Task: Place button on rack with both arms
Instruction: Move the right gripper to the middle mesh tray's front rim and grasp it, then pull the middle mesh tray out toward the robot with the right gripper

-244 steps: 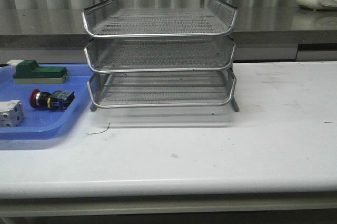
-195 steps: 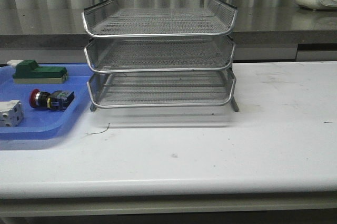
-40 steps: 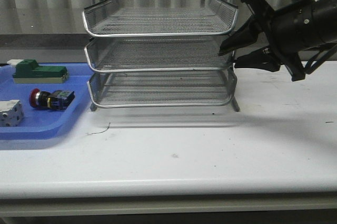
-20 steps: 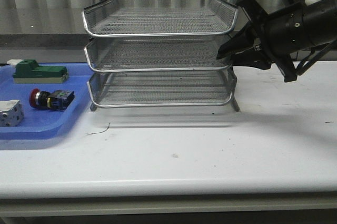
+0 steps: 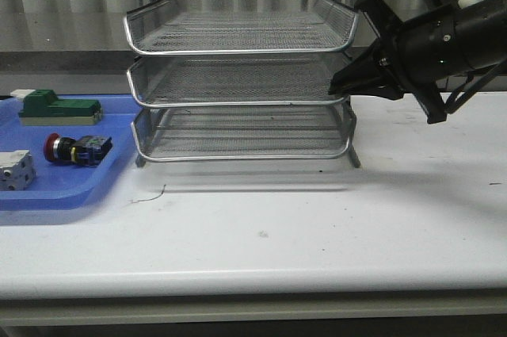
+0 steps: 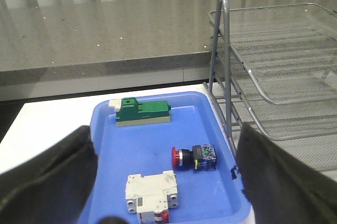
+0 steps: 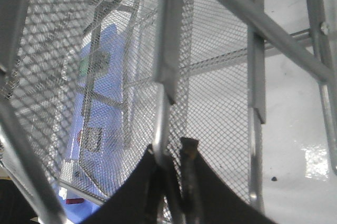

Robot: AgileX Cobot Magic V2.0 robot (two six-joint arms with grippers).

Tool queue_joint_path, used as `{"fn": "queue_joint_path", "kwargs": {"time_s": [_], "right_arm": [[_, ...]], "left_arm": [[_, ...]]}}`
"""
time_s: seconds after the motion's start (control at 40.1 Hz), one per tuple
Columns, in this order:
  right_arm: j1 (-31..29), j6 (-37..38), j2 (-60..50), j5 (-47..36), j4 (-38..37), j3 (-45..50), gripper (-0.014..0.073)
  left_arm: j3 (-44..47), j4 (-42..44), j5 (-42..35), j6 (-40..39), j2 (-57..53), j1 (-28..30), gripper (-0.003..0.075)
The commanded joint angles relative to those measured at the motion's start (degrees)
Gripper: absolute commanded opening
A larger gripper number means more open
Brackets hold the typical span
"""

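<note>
The right gripper point(image 5: 342, 83) reached in from the right, its jaws pinching the rim wire at the right front corner of the middle tier of the rack point(image 5: 240, 75); the right wrist view showed the two fingers point(image 7: 187, 155) pressed against that wire. The button point(image 5: 75, 149) lay on its side on the blue tray point(image 5: 55, 190) at the left of the white counter point(image 5: 317, 226), well apart from the rack, between a green block point(image 5: 59, 109) and a white cube-like part point(image 5: 14, 170). The left gripper point(image 6: 163, 179) hovered above the tray, its jaws spread wide.
</note>
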Motion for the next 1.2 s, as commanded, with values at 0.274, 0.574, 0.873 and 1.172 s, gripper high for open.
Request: {"fn": "queue_joint_path", "kwargs": {"time_s": [0.274,0.574,0.873,1.172], "right_arm": [[0.11,-0.25,-2.86,5.33,2.97,-1.28,0.0032],[0.11,-3.20,-5.48,8.00,2.97,4.79,0.0032],[0.11,-6.90,-10.91,8.13,2.97,13.41,0.0032],[0.11,-10.16,-15.27,9.60,3.13,22.63,0.0032]], "left_arm": [[-2.22,-0.08,-4.46,0.04,0.57,0.07,0.0503],[-2.22,-0.08,-4.46,0.04,0.57,0.07,0.0503],[-2.22,-0.08,-4.58,0.04,0.57,0.07,0.0503],[-2.22,-0.08,-4.58,0.04,0.57,0.07,0.0503]]}}
